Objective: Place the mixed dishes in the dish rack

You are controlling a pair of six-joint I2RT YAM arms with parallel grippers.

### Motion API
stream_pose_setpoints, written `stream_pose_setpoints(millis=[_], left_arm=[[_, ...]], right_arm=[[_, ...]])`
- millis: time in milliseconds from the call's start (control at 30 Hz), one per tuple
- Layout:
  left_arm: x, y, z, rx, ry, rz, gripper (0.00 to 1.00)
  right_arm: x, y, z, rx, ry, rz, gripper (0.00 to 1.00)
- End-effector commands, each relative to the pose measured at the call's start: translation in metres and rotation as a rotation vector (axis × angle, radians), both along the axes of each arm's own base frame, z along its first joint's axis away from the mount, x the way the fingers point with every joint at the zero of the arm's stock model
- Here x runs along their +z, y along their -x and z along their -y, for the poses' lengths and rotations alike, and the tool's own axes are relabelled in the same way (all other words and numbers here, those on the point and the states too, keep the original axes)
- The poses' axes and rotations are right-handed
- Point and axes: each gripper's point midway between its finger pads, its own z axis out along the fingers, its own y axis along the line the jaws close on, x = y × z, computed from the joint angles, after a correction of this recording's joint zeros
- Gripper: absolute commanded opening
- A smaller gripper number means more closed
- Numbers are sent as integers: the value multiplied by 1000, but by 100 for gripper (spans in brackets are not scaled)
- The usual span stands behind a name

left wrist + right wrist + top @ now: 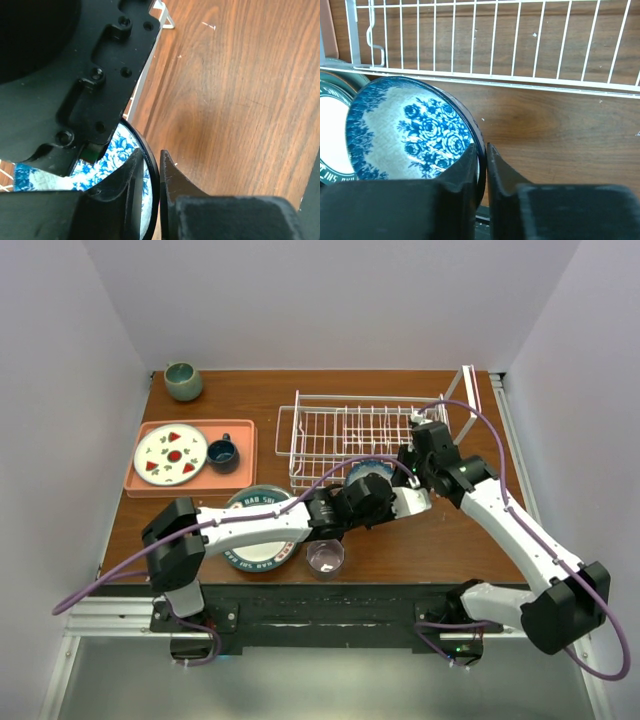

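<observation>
Closest to the left wrist lens, the left gripper (154, 172) is pinched on the dark rim of the small blue-and-white patterned bowl (117, 150), one finger inside and one outside, with bare table (235, 100) to its right. From the right wrist, the right gripper (481, 160) is clamped on that same rim. The bowl stands tilted, its flowered inside showing and nothing in it, just in front of the near rail of the dish rack (520, 80), with the large white plate with lettered teal rim (330, 135) at the left edge. Two grips on one thin rim is the hazard, I judge: arms pulling against each other could make the bowl slip or chip, and one letting go before the other is secure could let it swing and drop against the rail. From above, the rack shows no dish between its prongs; the salmon-pink tray (243, 478) carries the white plate with red fruit marks (172, 454) and a small dark blue cup (222, 452); the round grey-green cup (183, 380) stands apart at the back corner. The clear pinkish glass mug (326, 556), seemingly empty, sits by the near edge under the left arm (245, 524), where a low forearm could knock it off.
</observation>
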Motion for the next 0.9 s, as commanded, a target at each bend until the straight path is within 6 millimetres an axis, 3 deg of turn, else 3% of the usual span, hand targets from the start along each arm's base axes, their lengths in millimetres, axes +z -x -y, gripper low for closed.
stream_pose_setpoints(millis=[0, 67, 100, 200, 233, 400, 500, 533, 567, 700, 867], left_arm=[[34, -17, -10, 109, 139, 46, 0], [39, -14, -17, 126, 179, 41, 0], [51, -16, -13, 131, 239, 55, 0], [61, -14, -19, 153, 304, 46, 0], [61, -13, -20, 157, 317, 41, 0], [92, -23, -29, 249, 467, -4, 0], [114, -41, -40, 320, 613, -82, 0], [119, -57, -52, 353, 652, -97, 0], [130, -57, -54, 347, 724, -152, 0], [159, -86, -72, 338, 882, -192, 0], [172, -107, -72, 296, 982, -292, 0]], right_arm=[[46, -15, -12, 12, -80, 138, 40], [52, -14, -13, 9, -92, 152, 48], [59, -17, -9, -13, -87, 175, 58], [73, -21, -5, -53, -98, 221, 75], [77, -22, -4, -64, -105, 233, 76], [104, -20, 9, -143, -125, 306, 82], [117, -19, 21, -194, -123, 358, 84], [123, -17, 24, -204, -130, 382, 85], [125, -17, 27, -216, -127, 391, 85], [119, -16, 28, -202, -108, 393, 85], [95, -19, 20, -168, -113, 371, 81]])
